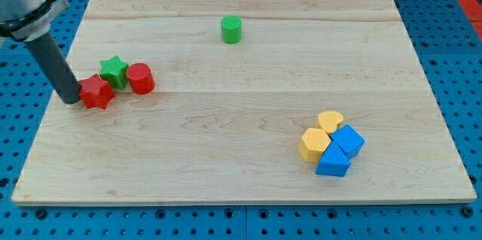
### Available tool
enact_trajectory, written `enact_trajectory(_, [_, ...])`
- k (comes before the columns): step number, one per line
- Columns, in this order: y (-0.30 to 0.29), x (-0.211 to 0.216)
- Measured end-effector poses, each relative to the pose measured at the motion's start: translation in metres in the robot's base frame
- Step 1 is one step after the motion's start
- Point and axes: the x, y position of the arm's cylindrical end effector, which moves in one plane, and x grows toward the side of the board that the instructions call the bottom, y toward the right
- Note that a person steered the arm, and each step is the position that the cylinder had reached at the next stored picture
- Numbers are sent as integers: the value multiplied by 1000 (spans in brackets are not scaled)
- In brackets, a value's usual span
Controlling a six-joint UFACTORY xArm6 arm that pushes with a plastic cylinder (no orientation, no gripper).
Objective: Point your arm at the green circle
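The green circle (231, 29) is a small green cylinder standing alone near the view's top middle of the wooden board (241, 165). My tip (71, 100) is at the board's left side, touching the left edge of a red star block (96, 92). It is far to the left of and below the green circle.
A green star (114, 70) and a red cylinder (140, 78) sit just right of the red star. At the lower right are a yellow heart (330, 121), a yellow hexagon (314, 144), a blue cube (348, 140) and a blue triangle (333, 163), clustered together.
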Motion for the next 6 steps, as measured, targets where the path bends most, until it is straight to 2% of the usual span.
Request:
enact_trajectory(2, [20,11])
enact_trajectory(3, [33,53])
enact_trajectory(5, [177,56])
enact_trajectory(6, [264,31])
